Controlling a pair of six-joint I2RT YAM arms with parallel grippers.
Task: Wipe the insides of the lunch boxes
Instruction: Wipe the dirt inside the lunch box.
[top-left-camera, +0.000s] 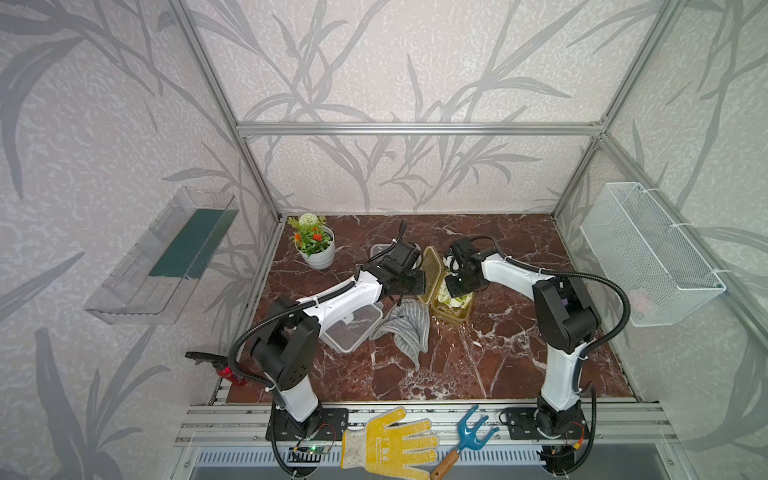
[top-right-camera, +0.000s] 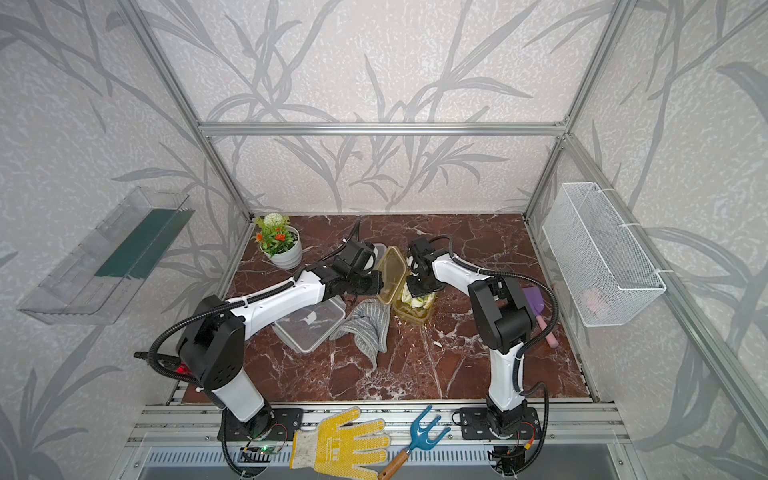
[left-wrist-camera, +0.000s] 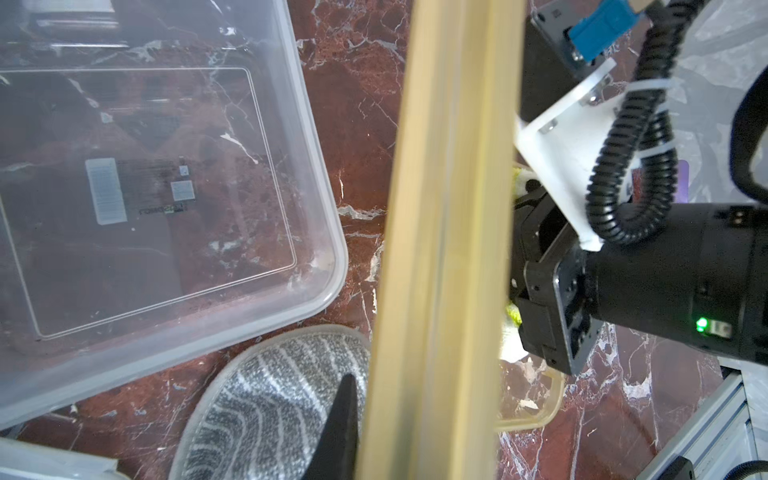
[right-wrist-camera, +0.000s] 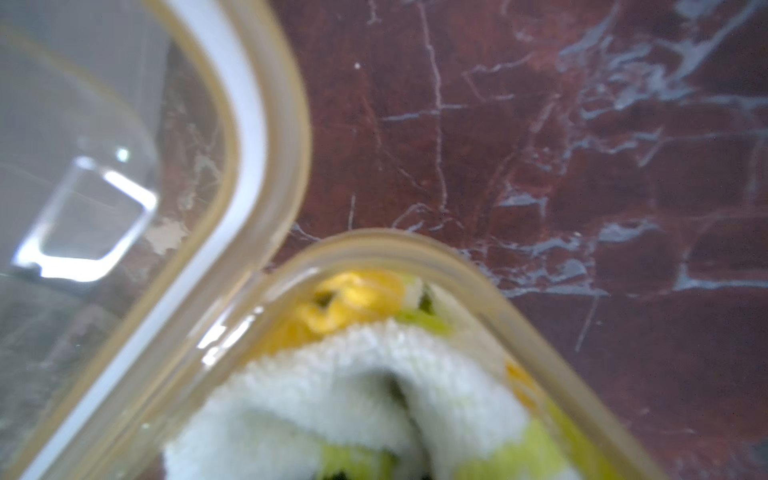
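No fully legible txt in any view.

Clear lunch box (left-wrist-camera: 316, 232): white sticker (left-wrist-camera: 106, 191) and dark printed label (left-wrist-camera: 162, 183) beside it, both seen reversed through the plastic. One larger line of caps runs along the label edge; chars can't be resolved.

Yellow-dotted work glove (top-left-camera: 390, 446): grey stamp (top-left-camera: 380, 452) on the back, blurred in both top views, not readable.

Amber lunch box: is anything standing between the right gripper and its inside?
Nothing visible. The left gripper holds the amber lid upright, off to the side, and the right gripper is down inside the amber lunch box, shut on a white and yellow cloth.
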